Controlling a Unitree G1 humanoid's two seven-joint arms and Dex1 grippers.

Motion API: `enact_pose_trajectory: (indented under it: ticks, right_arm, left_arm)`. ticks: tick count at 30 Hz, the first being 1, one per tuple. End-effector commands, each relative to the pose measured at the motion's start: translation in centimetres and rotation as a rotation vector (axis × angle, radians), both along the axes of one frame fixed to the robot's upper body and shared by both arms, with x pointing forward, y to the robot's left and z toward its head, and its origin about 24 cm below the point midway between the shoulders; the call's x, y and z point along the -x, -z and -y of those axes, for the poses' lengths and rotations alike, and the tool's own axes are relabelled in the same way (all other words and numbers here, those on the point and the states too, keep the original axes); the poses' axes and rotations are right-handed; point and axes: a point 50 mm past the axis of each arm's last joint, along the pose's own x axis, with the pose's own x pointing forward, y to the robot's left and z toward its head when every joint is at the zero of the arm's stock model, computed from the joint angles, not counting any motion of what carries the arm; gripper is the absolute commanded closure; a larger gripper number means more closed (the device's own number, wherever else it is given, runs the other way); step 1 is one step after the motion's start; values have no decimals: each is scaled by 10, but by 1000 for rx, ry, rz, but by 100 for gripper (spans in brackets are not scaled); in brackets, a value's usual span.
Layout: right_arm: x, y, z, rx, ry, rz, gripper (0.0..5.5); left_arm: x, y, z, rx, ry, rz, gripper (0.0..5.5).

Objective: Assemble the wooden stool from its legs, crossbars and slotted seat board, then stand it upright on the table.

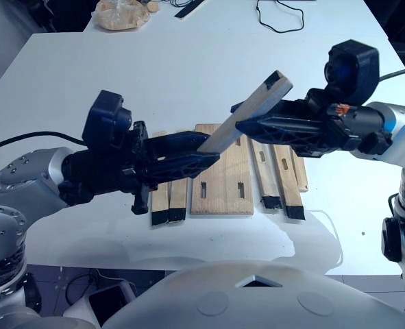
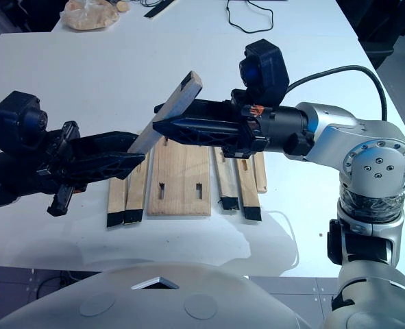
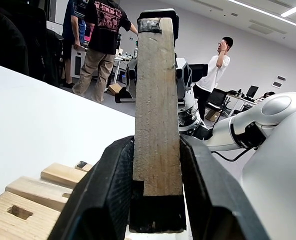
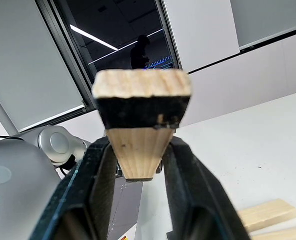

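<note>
Above the seat board [image 1: 223, 179], I am pinching one crossbar [image 1: 255, 110] with both grippers. The left gripper [image 1: 206, 149] is clamping the crossbar's lower end and the right gripper [image 1: 243, 126] is clamping it just above that. The crossbar is hanging clear of the table [image 1: 120, 82], tilting up toward 1 o'clock with its black tip on top.

I am judging this as a regrasp or handover. One gripper should be staying clamped while the other lets go, so the crossbar is not dropping. Then the notched lower end needs squaring to a slot [image 1: 203, 186] before pressing down.

The left legs [image 1: 169, 200] are lying at 9 o'clock of the board, a small gap away from it. The right legs [image 1: 279, 177] are lying at 3 o'clock, close enough for a lowering arm to knock. A bag [image 1: 122, 14] at 11 o'clock and a cable [image 1: 279, 19] at 12 o'clock are sitting well apart.
</note>
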Motion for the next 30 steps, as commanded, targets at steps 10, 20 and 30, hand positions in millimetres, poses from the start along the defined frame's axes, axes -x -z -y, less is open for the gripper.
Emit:
enact_pose_trajectory:
  ticks: [10, 20, 30]
  right_arm:
    - [-42, 24, 50, 405, 273, 313, 421]
    - [-59, 67, 115, 839, 164, 512, 421]
    - [-59, 77, 109, 817, 59, 507, 421]
  left_arm:
    - [-16, 22, -11, -113, -237, -36, 253]
    - [-7, 40, -11, -153, -343, -45, 253]
    - [1, 47, -7, -157, -380, -38, 253]
